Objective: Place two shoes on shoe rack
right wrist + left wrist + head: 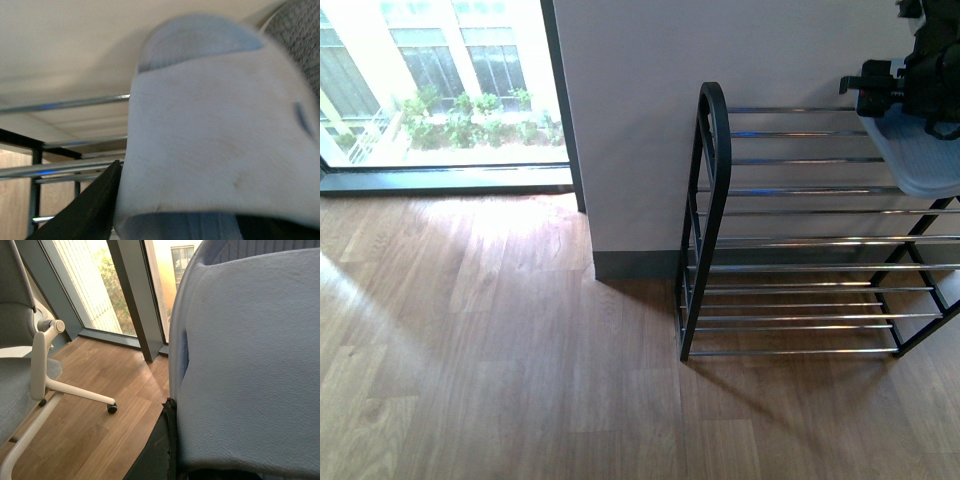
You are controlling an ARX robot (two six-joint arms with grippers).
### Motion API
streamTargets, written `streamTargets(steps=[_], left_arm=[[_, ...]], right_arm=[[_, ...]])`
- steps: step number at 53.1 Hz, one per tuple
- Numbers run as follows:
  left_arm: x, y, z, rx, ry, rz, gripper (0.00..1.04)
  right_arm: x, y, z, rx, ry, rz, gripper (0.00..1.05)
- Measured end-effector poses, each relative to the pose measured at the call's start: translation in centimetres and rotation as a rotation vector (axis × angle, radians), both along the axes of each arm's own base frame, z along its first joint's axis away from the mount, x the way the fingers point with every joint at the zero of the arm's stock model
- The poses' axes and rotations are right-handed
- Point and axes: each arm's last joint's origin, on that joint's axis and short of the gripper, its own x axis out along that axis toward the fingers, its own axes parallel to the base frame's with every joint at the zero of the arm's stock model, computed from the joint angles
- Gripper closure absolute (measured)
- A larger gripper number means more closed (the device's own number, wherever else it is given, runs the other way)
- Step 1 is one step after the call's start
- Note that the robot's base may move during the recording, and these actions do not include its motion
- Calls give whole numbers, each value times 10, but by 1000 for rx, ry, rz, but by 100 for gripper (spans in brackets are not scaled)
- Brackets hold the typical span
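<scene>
Front view: shoe rack [800, 240] against the wall on the wood floor [500, 370]; right gripper [905, 90] at the top rods, open beside a shoe [920, 155], pale sole showing. Right wrist view adds that shoe's upper strap close up, chrome rods beside it. Only the left wrist view shows the other shoe [250, 365], filling the frame, plus an office chair [35, 370] and window. Left gripper [162, 450] looks clamped on this shoe. No readable writing.

You see only a corner of the right shoe [920, 160] under the right gripper [905, 85], cut by the frame edge. In both wrist views, shoes [250, 365] [215, 150] fill the frame, blurred, a dark finger beside each.
</scene>
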Motion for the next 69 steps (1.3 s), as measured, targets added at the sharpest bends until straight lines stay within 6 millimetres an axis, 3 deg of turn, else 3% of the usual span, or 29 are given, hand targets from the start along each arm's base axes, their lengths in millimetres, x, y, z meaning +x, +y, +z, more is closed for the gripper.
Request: streamTargets(steps=[8,12,20,24,26,28,29,32,36,41,54,61,69], left_arm=[[0,0,0,0,0,0,103],[0,0,0,0,0,0,103],[0,0,0,0,0,0,103],[0,0,0,0,0,0,103],[0,0,0,0,0,0,103],[0,0,0,0,0,0,103],[0,0,0,0,0,0,103],[0,0,0,0,0,0,103],[0,0,0,0,0,1,103],[0,0,0,0,0,3,103],[0,0,0,0,0,3,103],[0,0,0,0,0,0,103],[0,0,0,0,0,0,103]], right_arm=[[-5,11,24,43,-38,-1,22],[-19,16,43,74,-37,-6,8],[-53,12,74,63,-70,-39,9],[-84,10,103,-4,-180,-46,9],[-109,9,124,-53,-265,-25,9],[-138,9,144,-117,-373,9,9],[-163,8,159,-164,-456,24,9],[-215,3,178,-274,-540,43,9],[-283,-13,170,-346,-503,11,9],[-318,-22,143,-349,-394,-27,9],[-322,-22,141,-344,-396,-17,9],[-327,-19,137,-179,-576,88,25],[-342,-14,122,-90,-608,84,48]])
